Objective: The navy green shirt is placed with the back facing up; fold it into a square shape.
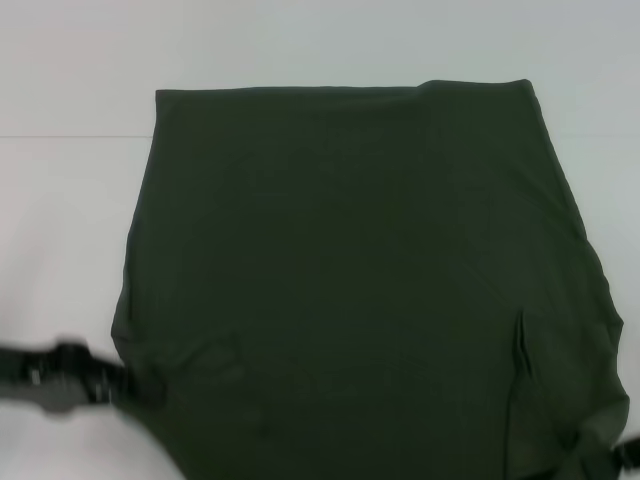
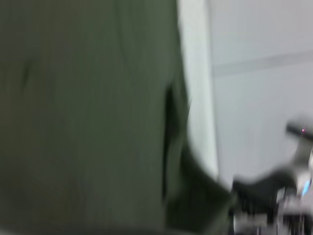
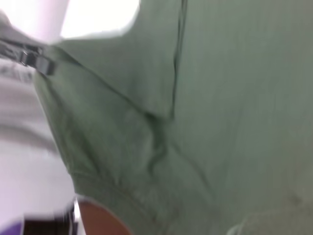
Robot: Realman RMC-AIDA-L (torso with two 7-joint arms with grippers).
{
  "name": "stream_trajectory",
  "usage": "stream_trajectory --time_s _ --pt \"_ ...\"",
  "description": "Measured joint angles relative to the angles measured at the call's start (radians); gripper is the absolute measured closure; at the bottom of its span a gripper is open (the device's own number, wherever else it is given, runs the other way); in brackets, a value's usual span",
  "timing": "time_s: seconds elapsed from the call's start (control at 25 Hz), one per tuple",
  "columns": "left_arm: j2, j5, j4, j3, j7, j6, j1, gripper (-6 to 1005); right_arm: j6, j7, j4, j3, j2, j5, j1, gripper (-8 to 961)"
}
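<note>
L claw (image 1: 128,383) blurred at shirt (image 1: 360,260) edge

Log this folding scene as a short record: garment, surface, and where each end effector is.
garment: navy green shirt, spread across the table, far edge straight
surface: white table
creases: vertical fold line on the near right part of the shirt
left end effector: at the shirt's near left edge, touching the fabric
right end effector: at the shirt's near right corner, mostly out of the head view
folding progress: sides appear tucked in; not yet a square
</note>
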Motion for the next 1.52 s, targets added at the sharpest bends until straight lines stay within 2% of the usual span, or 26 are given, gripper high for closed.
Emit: stream_trajectory --time_s 0.16,0.28,0.48,0.64,0.76,1.12,1.4,1.52 --pt "0.001 -0.072 0.036 -0.083 0.001 -0.051 -0.001 958 0.010 -0.038 -0.002 0.101 -0.035 0.107 -0.017 886" --pt "-0.001 -0.147 0.037 -0.092 0.008 -0.118 -0.002 958 0.034 -0.075 -0.002 0.162 -0.047 0.163 -0.021 886" --pt "-0.019 -0.273 0.022 -0.097 0.037 -0.226 0.006 957 0.119 -0.118 -0.001 0.230 -0.045 0.239 -0.031 887" --pt "-0.044 -0.325 0.014 -0.104 0.052 -0.320 0.011 958 0.196 -0.133 0.008 0.265 -0.040 0.317 -0.059 887" --pt "-0.066 -0.358 0.009 -0.106 0.081 -0.383 0.012 958 0.263 -0.143 0.011 0.275 -0.028 0.376 -0.079 887" --pt "-0.115 -0.436 -0.048 -0.101 0.217 -0.565 -0.004 957 0.520 -0.219 0.016 0.281 0.056 0.500 -0.104 887" --pt "-0.157 -0.444 -0.052 -0.098 0.322 -0.690 -0.021 957 0.646 -0.264 0.083 0.273 0.068 0.505 -0.061 887" --pt "-0.162 -0.446 -0.052 -0.098 0.343 -0.725 -0.024 957 0.707 -0.282 0.091 0.268 0.077 0.505 -0.042 887"
